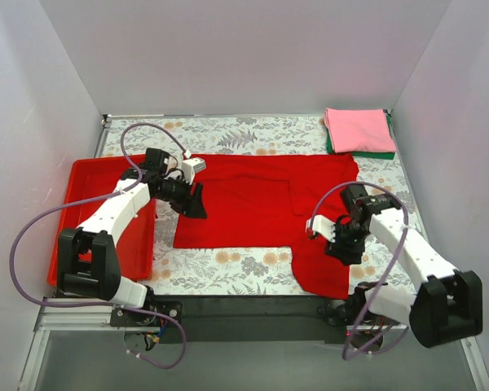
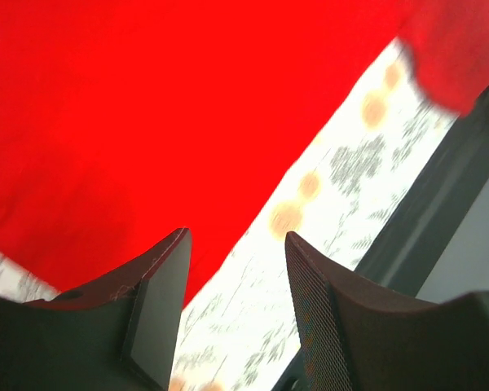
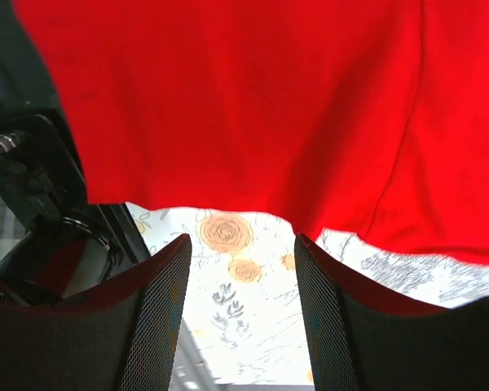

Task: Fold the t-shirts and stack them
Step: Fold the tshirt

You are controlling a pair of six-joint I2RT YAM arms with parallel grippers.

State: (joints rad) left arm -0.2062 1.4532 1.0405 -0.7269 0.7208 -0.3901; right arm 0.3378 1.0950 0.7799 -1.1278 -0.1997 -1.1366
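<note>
Floral table | red t-shirt spread | left hand angled down, wide, empty | right hand wide, empty

Three tees: red tee, pink tee, green tee. One tray. Two arms: left arm, right arm.

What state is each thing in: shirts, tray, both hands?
Red shirt: spread out on the table
Pink shirt: folded, lying on top
Green shirt: folded, beneath the pink one
Tray: no shirt visible inside
Left hand: open, empty
Right hand: open, empty
</note>
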